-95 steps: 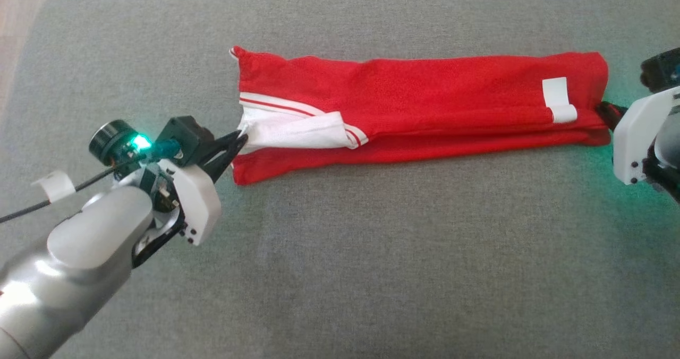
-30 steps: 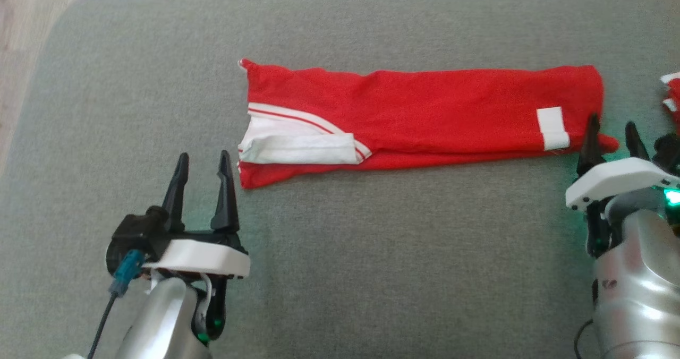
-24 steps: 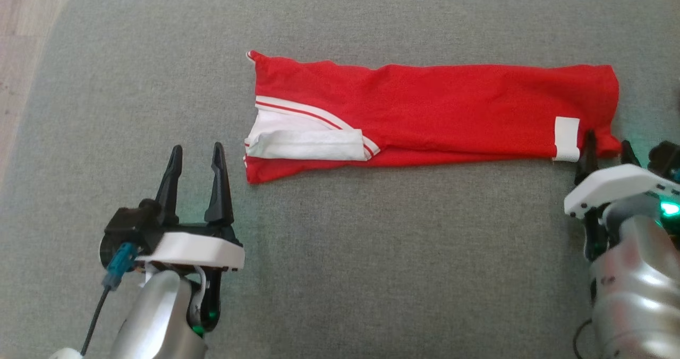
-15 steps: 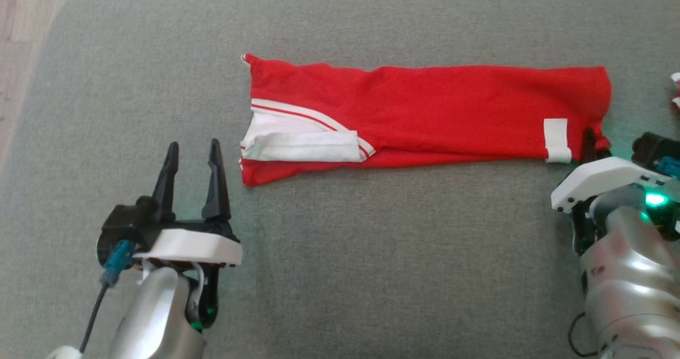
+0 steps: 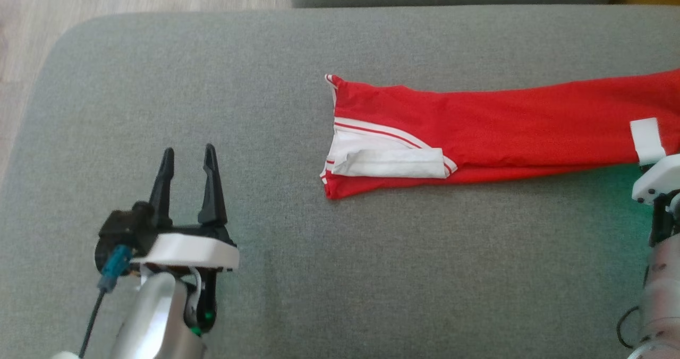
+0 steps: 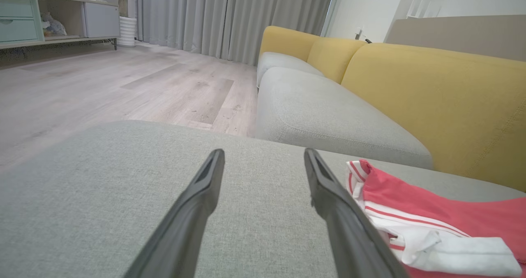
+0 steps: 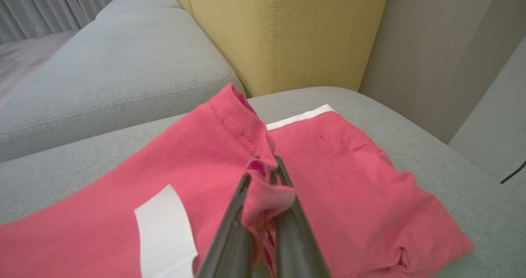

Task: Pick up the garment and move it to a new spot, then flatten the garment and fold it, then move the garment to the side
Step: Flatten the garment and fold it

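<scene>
Compared with a second ago, the right end effector (image 7: 265,175) is no longer spread beside the garment (image 5: 478,130); its jaws are closed on a small bunch of red cloth at the garment's right end, and the whole strip lies further toward the robot's right on the grey cushion (image 5: 372,274). The left end effector (image 5: 189,154) hovers open and empty over bare cushion, well apart from the garment's near end. The garment lies as a long folded band, its long axis running left to right across the cushion, the right end tilted slightly away from the robot. The white striped sleeve (image 5: 388,160) marks the end pointing left, the white patch (image 5: 646,140) the gripped end. My worry is that the pinch looks shallow and may hold only some of the layers. A pull or lift from that one corner could let the folds slide apart, drag the sleeve end crooked, or let the cloth slip free. Further travel right could also take it off the cushion.
</scene>
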`<state>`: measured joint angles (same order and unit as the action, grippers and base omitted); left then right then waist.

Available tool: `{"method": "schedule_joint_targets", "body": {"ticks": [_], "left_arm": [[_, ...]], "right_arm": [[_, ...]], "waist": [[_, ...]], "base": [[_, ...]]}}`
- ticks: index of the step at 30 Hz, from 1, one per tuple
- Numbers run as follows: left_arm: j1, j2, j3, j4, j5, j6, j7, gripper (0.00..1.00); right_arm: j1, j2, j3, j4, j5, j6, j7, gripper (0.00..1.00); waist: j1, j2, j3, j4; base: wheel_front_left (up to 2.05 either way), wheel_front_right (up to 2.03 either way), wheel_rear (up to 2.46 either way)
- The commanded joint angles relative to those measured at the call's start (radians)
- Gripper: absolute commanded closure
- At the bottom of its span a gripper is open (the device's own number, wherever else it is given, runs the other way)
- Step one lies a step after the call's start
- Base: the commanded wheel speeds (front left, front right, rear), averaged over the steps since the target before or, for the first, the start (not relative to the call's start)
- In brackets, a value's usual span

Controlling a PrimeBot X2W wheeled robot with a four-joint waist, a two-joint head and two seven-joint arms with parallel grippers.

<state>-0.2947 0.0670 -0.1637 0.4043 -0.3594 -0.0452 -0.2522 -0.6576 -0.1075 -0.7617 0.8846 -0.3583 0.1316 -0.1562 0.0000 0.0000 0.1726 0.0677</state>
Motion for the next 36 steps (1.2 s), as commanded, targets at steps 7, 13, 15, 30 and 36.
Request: {"method": "schedule_joint_targets", "body": {"ticks": [7,13,15,30,36], "left_arm": [[0.008,-0.003,0.033,-0.01,0.015,-0.014,-0.01,0.0],[0.02,-0.006,0.033,0.002,0.019,-0.018,-0.01,0.0],[0.022,-0.007,0.031,0.006,0.02,-0.019,-0.01,0.0],[0.009,-0.011,-0.003,0.02,0.021,-0.021,-0.01,0.0],[0.0,-0.012,-0.012,0.023,0.019,-0.021,-0.01,0.0]], "right_arm": [[-0.039,0.042,0.085,-0.069,0.026,-0.001,0.014,1.0],[-0.085,0.057,0.317,0.021,0.218,-0.001,-0.02,1.0],[-0.105,0.057,0.441,0.073,0.333,-0.001,-0.037,1.0],[0.004,0.057,1.247,-0.016,0.921,-0.001,-0.031,1.0],[0.005,0.057,1.332,-0.014,0.975,-0.001,-0.039,1.0]], "waist": [[0.0,0.0,-0.049,0.005],[0.0,0.0,-0.091,0.03],[0.0,0.0,-0.103,0.043],[0.0,0.0,-0.093,0.132],[0.0,0.0,-0.078,0.151]], "base": [[0.0,0.0,0.0],[0.0,0.0,0.0],[0.0,0.0,0.0],[0.0,0.0,0.0],[0.0,0.0,0.0]]}}
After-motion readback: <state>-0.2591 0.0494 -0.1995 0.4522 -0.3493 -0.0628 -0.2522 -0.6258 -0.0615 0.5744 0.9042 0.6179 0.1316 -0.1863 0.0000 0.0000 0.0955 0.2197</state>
